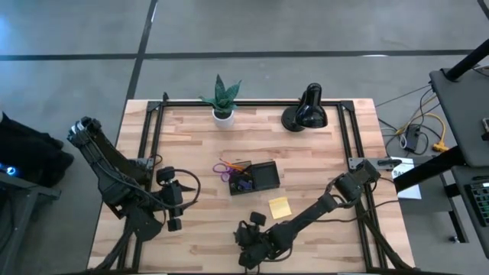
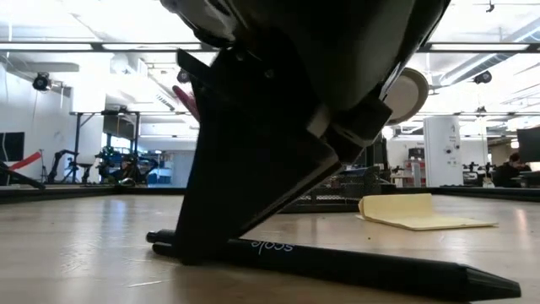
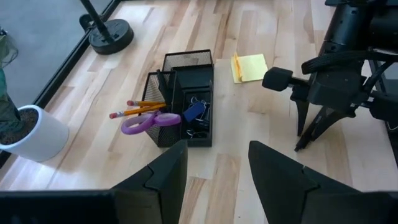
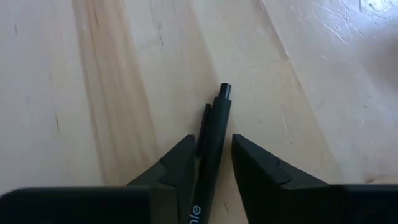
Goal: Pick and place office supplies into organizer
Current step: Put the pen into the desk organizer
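Right wrist view: black pen (image 4: 213, 140) is straddled on the worktop (image 4: 74, 93) by the part-open right hand (image 4: 210, 163); if clamped off-centre, it could be flicked away

The table (image 1: 306, 153) is pale wood, smooth planks with fine grain and a faint sheen; the black pen (image 4: 211, 149) between the right gripper (image 4: 210, 163) fingers looks like matt plastic with pale printed lettering; the fingers (image 4: 177, 165) themselves are dull dark plastic; beyond the left gripper (image 3: 214, 180), the organizer (image 3: 186, 93) is black wire mesh metal; the scissors (image 3: 146, 121) have glossy purple plastic handles; the sticky-note pad (image 3: 250, 66) is matt yellow paper; the plant pot (image 3: 34, 134) is smooth white.
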Robot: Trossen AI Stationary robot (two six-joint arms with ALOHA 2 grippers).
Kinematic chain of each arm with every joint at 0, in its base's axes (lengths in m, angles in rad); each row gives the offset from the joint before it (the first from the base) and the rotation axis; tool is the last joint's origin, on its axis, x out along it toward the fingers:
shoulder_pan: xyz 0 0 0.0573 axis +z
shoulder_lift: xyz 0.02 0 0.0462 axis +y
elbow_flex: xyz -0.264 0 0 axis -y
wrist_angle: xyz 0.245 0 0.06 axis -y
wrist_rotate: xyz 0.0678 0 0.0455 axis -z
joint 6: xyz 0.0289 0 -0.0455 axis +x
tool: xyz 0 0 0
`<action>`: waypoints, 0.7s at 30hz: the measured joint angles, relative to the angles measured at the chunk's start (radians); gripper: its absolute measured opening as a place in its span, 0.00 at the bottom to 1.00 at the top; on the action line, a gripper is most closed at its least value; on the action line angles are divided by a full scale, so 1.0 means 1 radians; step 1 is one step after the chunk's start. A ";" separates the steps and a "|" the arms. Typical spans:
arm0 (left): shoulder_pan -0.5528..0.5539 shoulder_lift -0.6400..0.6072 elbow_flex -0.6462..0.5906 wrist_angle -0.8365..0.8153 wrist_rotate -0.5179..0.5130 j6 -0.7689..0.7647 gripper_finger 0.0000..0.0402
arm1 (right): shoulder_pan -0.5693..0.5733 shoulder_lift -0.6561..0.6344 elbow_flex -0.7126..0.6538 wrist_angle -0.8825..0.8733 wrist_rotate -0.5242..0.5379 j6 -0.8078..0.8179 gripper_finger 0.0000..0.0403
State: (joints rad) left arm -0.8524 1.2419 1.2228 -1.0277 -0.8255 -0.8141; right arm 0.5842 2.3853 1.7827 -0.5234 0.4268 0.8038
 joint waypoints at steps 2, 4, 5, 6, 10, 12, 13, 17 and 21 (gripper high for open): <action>0.000 0.000 0.000 0.000 -0.001 0.000 0.39 | -0.001 -0.001 -0.011 0.003 0.002 -0.016 0.19; 0.000 0.000 0.000 0.000 -0.001 0.000 0.39 | -0.003 -0.002 -0.022 0.007 0.002 -0.029 0.16; 0.000 0.000 0.000 0.000 -0.001 0.000 0.39 | -0.005 -0.003 -0.027 0.009 0.001 -0.035 0.15; 0.000 0.000 0.000 0.000 -0.001 -0.001 0.39 | -0.007 -0.003 -0.031 0.010 -0.002 -0.042 0.14; 0.001 0.000 0.000 0.000 -0.001 -0.001 0.39 | -0.021 -0.003 -0.046 0.013 -0.007 -0.052 0.11; 0.002 0.000 0.000 -0.001 -0.001 0.001 0.39 | -0.031 -0.003 -0.047 0.008 -0.012 -0.048 0.11; 0.002 0.000 0.000 -0.001 -0.001 0.005 0.39 | -0.037 -0.003 -0.047 0.008 -0.014 -0.041 0.11; 0.002 0.000 0.000 -0.001 -0.002 0.008 0.39 | -0.052 -0.003 -0.005 0.004 0.057 0.020 0.11; 0.002 0.000 0.001 -0.002 -0.020 0.009 0.39 | -0.063 0.004 0.061 -0.027 0.371 0.123 0.11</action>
State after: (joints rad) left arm -0.8501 1.2415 1.2238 -1.0292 -0.8451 -0.8052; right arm 0.5217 2.3895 1.8436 -0.5503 0.7974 0.9267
